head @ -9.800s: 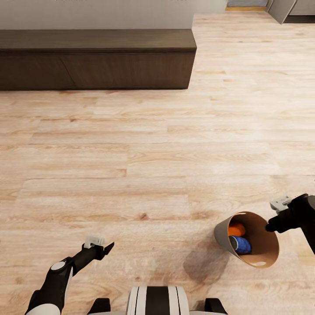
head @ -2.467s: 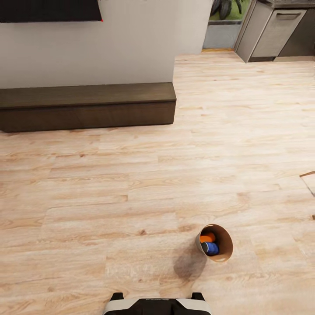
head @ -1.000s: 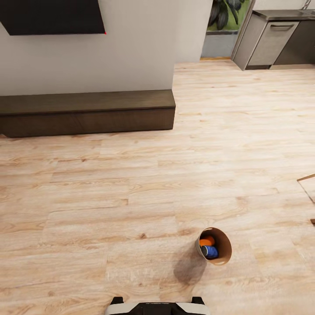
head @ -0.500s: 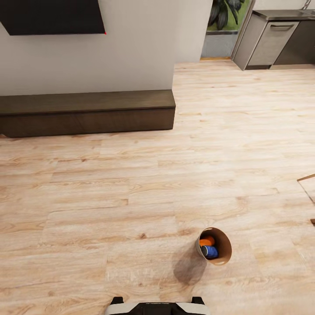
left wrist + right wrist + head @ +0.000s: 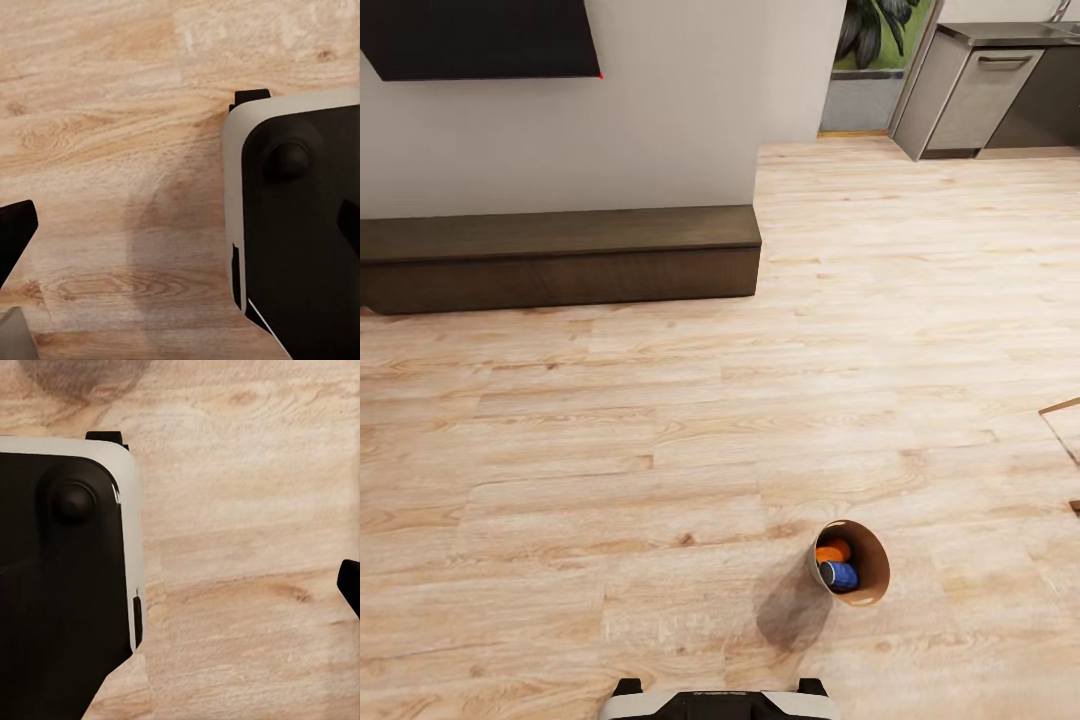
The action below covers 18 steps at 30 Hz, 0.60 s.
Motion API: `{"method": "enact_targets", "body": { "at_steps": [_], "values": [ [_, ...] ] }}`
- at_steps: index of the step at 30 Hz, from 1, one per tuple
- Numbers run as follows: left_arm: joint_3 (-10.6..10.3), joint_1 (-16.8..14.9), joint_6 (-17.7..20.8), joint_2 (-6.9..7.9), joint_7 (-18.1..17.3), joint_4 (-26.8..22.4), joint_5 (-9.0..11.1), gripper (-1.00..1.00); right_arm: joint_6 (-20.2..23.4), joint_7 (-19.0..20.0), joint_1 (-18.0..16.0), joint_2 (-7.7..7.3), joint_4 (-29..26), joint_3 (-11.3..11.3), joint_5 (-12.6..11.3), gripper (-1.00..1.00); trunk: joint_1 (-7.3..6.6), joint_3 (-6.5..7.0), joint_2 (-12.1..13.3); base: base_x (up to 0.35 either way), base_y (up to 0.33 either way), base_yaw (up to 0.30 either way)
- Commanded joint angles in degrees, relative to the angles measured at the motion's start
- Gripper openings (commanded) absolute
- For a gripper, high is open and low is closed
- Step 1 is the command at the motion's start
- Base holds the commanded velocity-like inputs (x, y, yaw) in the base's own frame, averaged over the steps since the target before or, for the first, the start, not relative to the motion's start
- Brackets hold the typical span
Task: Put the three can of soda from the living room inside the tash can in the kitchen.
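Note:
The tash can (image 5: pixel 872 585), pale grey outside and brown inside, stands on the wood floor just ahead and right of my base (image 5: pixel 720 702). Inside it lie an orange can of soda (image 5: pixel 832 551) and a dark blue can of soda (image 5: pixel 841 574). In the left wrist view, my left gripper (image 5: pixel 180 232) hangs open over bare floor beside the base (image 5: pixel 300 225), one dark fingertip (image 5: pixel 13 234) at the frame edge. In the right wrist view, my right gripper (image 5: pixel 180 585) is also open, a fingertip (image 5: pixel 350 583) at the edge, with nothing held.
A long dark-brown bench (image 5: pixel 560 255) runs along the white wall, with a black TV (image 5: pixel 480 35) above it. The kitchen's grey appliance fronts (image 5: pixel 980 95) sit far right, past open floor. A wooden frame corner (image 5: pixel 1063 412) pokes in at the right edge.
Nothing has moved in the last second. Since the earliest frame the camera has risen, both arms have left the head view, and the right gripper no longer touches the bin's rim.

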Motion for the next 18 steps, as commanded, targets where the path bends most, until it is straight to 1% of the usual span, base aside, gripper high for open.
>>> {"method": "enact_targets", "body": {
  "at_steps": [1,18],
  "values": [
    [0.0,0.0,0.0,0.01,0.0,0.0,0.0,1.0,0.0,0.0,0.0,0.0,0.0,0.0,0.0,1.0,0.0,0.0,0.0,0.0,0.0,0.0],
    [0.0,0.0,0.0,0.05,0.0,0.0,0.0,1.0,0.0,0.0,0.0,0.0,0.0,0.0,0.0,1.0,0.0,0.0,0.0,0.0,0.0,0.0]
  ]
}}
